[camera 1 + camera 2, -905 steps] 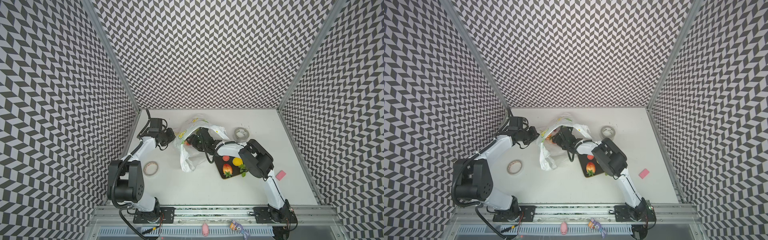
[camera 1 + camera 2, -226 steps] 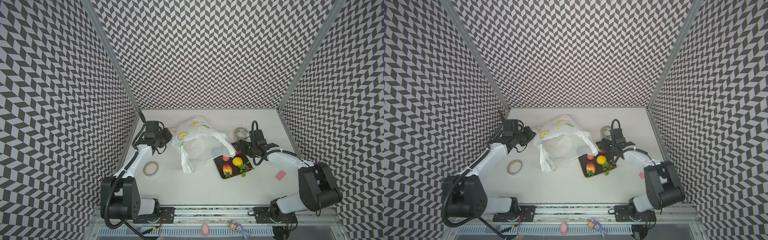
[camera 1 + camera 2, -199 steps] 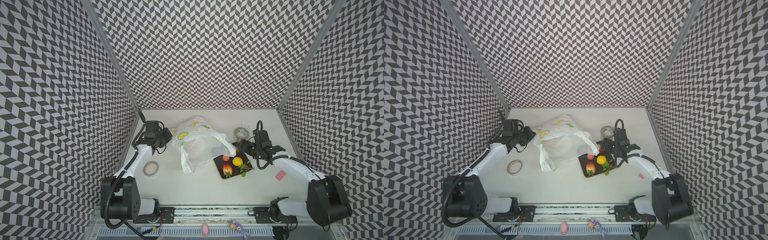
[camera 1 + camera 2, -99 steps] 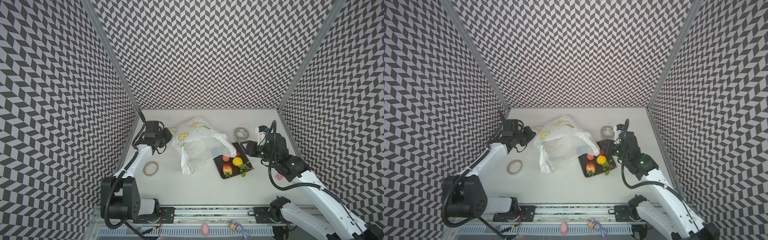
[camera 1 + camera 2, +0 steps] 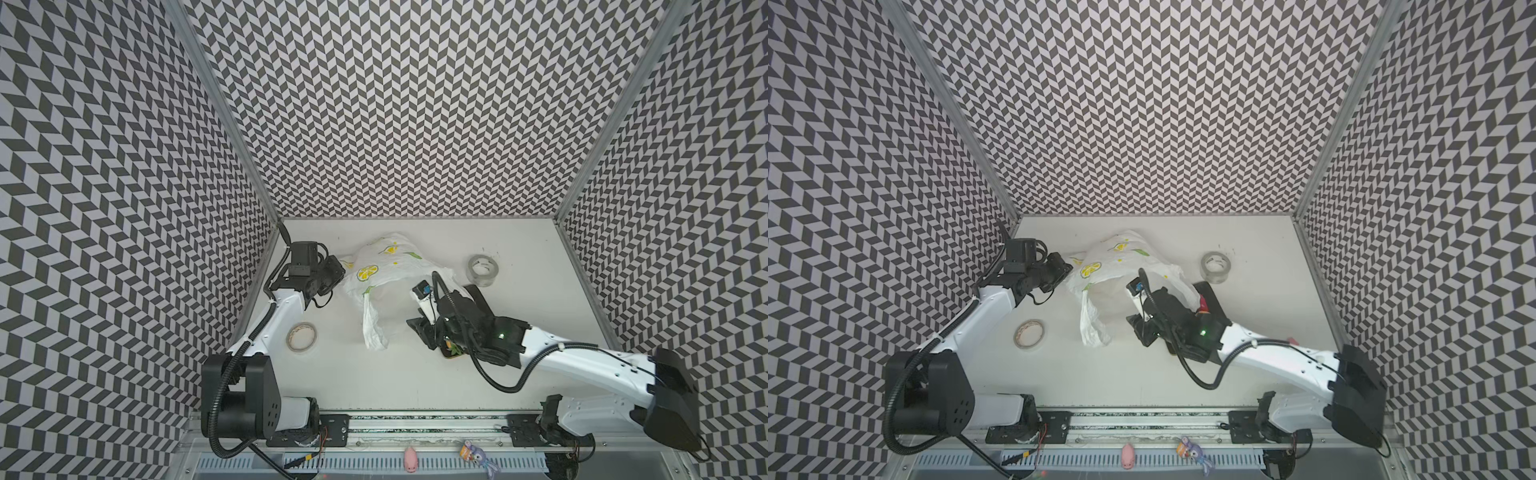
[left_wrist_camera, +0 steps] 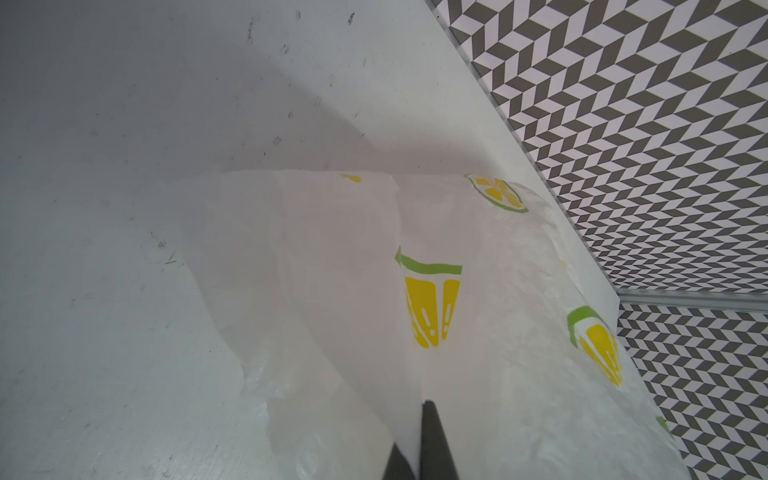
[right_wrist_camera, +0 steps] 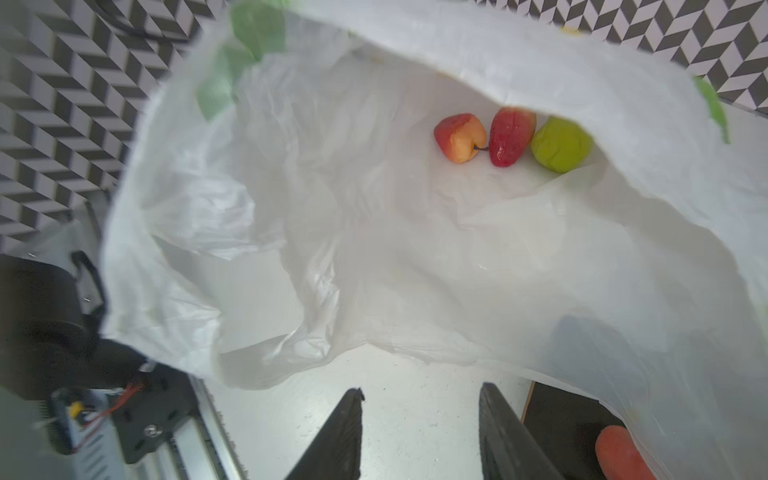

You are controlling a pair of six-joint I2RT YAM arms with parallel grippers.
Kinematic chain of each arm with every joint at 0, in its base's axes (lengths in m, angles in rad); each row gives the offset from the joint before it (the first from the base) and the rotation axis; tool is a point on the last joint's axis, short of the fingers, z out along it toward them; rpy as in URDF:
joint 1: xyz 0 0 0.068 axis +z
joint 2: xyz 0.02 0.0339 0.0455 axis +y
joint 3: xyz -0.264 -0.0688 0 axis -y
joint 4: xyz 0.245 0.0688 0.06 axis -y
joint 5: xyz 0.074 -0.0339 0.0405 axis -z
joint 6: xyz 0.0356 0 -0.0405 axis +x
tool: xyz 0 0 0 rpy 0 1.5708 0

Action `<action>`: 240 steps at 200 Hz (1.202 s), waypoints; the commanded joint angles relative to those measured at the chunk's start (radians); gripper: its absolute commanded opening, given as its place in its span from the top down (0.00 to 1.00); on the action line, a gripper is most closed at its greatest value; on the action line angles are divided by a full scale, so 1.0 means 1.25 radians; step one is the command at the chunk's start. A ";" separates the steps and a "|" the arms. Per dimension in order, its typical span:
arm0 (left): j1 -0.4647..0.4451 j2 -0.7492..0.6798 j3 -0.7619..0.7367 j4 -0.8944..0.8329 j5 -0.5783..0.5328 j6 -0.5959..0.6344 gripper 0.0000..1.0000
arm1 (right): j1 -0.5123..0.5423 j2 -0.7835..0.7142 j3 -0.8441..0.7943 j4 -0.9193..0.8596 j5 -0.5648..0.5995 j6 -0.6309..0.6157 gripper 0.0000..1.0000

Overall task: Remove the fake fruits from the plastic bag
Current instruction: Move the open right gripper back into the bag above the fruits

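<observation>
The white plastic bag (image 5: 386,266) with lemon prints lies at the table's middle back, and its mouth faces my right arm. My left gripper (image 5: 338,272) is shut on the bag's left edge; in the left wrist view its fingertips (image 6: 432,436) pinch a fold of the bag (image 6: 457,332). My right gripper (image 7: 420,392) stands open and empty over bare table just outside the bag mouth (image 7: 374,208). Deep inside lie three fake fruits: a red-yellow apple (image 7: 460,137), a red strawberry (image 7: 510,136) and a green pear (image 7: 561,143). In both top views these are hidden.
A dark tray (image 5: 1208,291) sits under my right arm with a red fruit (image 7: 621,453) on it, beside the gripper. A clear tape roll (image 5: 482,270) lies at the back right. A beige tape roll (image 5: 301,337) rests near the left arm.
My right arm has swung from beside the tray on the right over to the bag mouth, and its jaws have narrowed. The left gripper has kept its hold on the bag.
</observation>
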 commanded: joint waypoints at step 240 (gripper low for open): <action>0.004 -0.010 0.021 0.003 0.020 0.013 1.00 | -0.095 0.475 0.251 0.097 0.181 -0.135 0.54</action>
